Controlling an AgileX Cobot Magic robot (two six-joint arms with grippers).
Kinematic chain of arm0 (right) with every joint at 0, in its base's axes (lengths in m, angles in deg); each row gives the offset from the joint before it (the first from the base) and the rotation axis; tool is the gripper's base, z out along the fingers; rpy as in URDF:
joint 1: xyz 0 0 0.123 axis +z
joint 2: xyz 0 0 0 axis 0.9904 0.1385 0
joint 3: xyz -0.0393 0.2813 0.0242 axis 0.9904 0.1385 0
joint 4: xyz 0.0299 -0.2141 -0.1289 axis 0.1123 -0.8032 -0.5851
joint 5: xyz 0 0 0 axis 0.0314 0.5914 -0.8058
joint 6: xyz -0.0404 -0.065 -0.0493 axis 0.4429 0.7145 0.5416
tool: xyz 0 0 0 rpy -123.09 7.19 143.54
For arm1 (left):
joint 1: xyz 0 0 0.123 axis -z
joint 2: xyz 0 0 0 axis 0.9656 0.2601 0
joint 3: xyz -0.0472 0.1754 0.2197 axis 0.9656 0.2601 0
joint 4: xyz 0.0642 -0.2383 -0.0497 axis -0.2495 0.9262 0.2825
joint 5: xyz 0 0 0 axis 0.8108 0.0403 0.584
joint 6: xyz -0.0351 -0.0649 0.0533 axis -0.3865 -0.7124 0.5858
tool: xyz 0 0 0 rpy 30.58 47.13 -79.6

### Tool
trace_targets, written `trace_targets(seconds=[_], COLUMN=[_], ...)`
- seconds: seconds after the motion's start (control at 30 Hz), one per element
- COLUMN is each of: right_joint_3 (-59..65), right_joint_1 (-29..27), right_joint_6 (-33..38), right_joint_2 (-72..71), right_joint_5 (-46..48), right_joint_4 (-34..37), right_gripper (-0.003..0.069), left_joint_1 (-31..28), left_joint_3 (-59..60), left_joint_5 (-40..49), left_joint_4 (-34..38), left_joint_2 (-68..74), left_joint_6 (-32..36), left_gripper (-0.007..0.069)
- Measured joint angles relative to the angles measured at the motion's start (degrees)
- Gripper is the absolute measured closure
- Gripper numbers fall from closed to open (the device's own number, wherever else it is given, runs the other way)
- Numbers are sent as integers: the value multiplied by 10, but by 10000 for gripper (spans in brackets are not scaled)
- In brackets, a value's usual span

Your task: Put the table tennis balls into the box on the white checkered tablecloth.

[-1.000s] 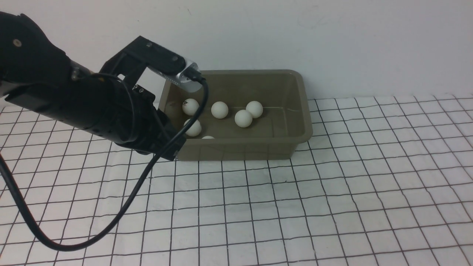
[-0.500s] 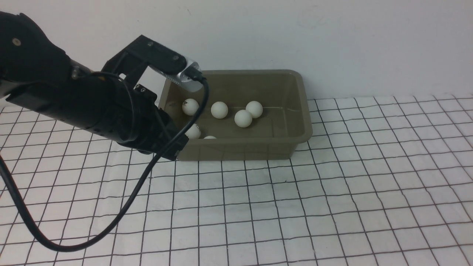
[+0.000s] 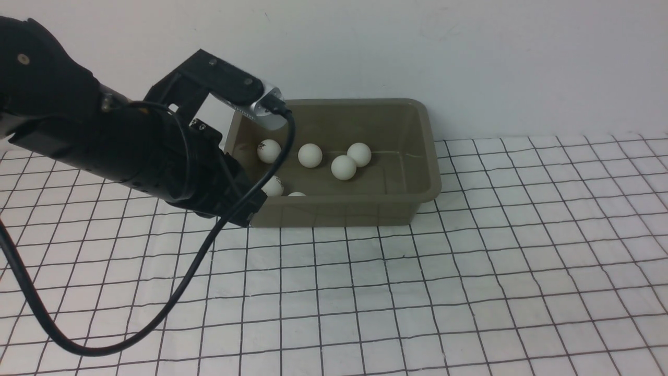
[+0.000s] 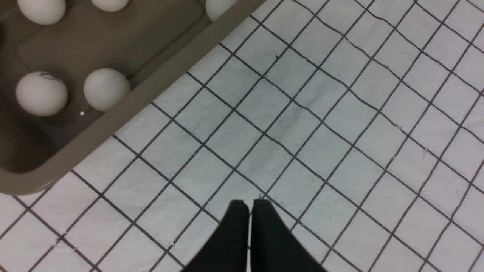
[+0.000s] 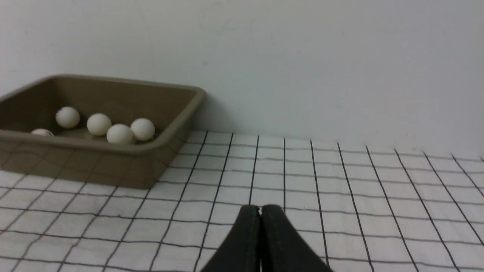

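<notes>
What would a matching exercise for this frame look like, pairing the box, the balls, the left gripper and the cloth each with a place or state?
Things:
1. box
2. balls
3. left gripper
4. cloth

Places or states:
A. shut, holding nothing, above the cloth just outside the box
B. white with thin black grid lines, spread under everything
C. lying inside the box
D. olive-brown, standing on the cloth near the wall

Pairs: 1-D, 2-C, 3-A, 4-B
</notes>
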Motion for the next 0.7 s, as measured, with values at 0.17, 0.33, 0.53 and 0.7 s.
trace_targets(seconds=[0.17, 0.33, 0.53, 0.7], right_joint_3=[47, 68, 86, 103], right_joint_1=[-7, -8, -9, -9], right_joint_6=[0, 0, 0, -1], right_joint_2=[-38, -50, -51, -51], right_joint_5=[-1, -3, -16, -28], right_joint_4=[-25, -28, -28, -28], right_gripper=[673, 673, 673, 673], left_joint_1=[0, 0, 0, 0], left_joint_3=[0, 0, 0, 0], left_joint_5=[0, 0, -1, -1], left_joint_4=[7, 14, 14, 14], left_joint_2=[0, 0, 0, 0], left_joint_6=[0, 1, 1, 1], left_gripper=[629, 629, 629, 629])
